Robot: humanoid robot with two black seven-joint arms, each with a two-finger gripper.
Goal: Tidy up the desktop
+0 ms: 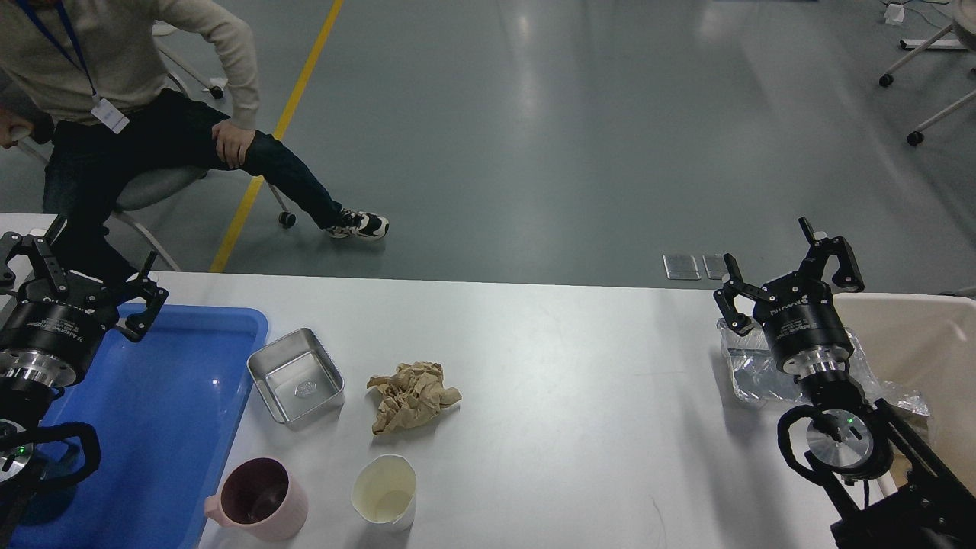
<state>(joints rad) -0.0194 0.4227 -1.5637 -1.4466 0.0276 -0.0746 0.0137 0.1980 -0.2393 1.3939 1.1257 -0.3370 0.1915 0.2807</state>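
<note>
Head view: both the left gripper (pixel 72 282) and right gripper (pixel 793 267) hover spread and empty above the desktop (pixel 549 366), crumpled paper (pixel 412 395) between.

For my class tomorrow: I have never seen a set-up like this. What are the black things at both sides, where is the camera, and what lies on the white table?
The camera sits in a robot's head, looking forward and down at its own two black arms. Each arm ends in a two-finger claw: the left claw hangs over a blue tray, the right claw over crinkled clear plastic. Both claws are open and hold nothing.

On the desktop lie a square metal tin, a crumpled brown paper, a pink cup and a white cup. A beige bin stands at the right edge. A person sits on a chair beyond the table.
</note>
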